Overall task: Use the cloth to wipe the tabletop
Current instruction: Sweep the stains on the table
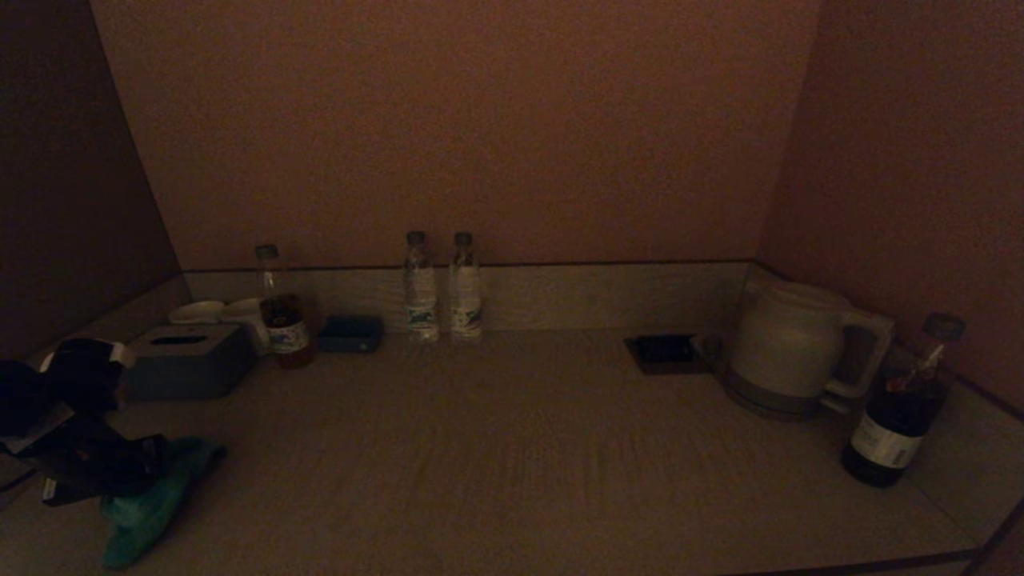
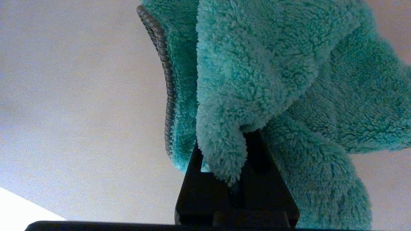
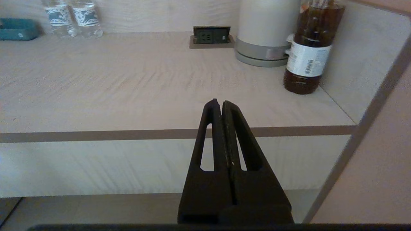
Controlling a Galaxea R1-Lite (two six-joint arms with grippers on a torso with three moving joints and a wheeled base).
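Note:
The teal fuzzy cloth [image 1: 152,512] lies bunched on the tabletop [image 1: 520,464] at the front left corner. My left gripper [image 1: 148,468] is shut on one fold of it, pointing down onto the surface. In the left wrist view the cloth [image 2: 273,80] spreads over the pale tabletop [image 2: 80,112] and covers the tips of the left gripper [image 2: 229,150]. My right gripper [image 3: 217,102] is shut on nothing. It hangs in front of and above the front edge of the tabletop [image 3: 128,86], out of the head view.
A grey tissue box [image 1: 188,360], white cups [image 1: 200,312], a tea bottle [image 1: 282,312] and a blue tray [image 1: 350,334] stand back left. Two water bottles [image 1: 420,288] stand against the rear rim. A socket panel [image 1: 664,352], white kettle [image 1: 788,348] and dark bottle [image 1: 900,408] stand right.

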